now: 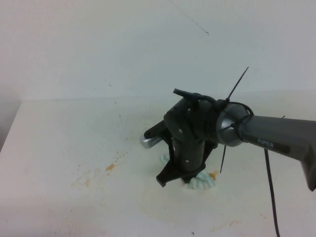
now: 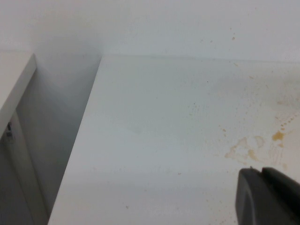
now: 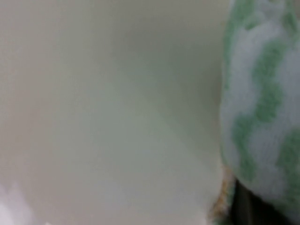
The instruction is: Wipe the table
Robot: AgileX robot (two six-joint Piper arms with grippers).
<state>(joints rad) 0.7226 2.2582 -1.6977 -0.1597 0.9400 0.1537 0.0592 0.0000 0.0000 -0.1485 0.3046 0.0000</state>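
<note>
At centre-right of the surface (image 1: 59,138), the striped cloth (image 1: 200,183) is pinched and pressed down by the right end effector (image 1: 190,175). The orange stain (image 1: 110,167) is spotted at its 9 o'clock. The left end effector (image 2: 269,197) is held over the left side, grip not readable.

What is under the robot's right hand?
A green-and-white cloth, gripped by the right hand mid-table and pressed on the table. Whatever lies beneath the cloth is hidden. The left hand hangs near the table's left side.
</note>
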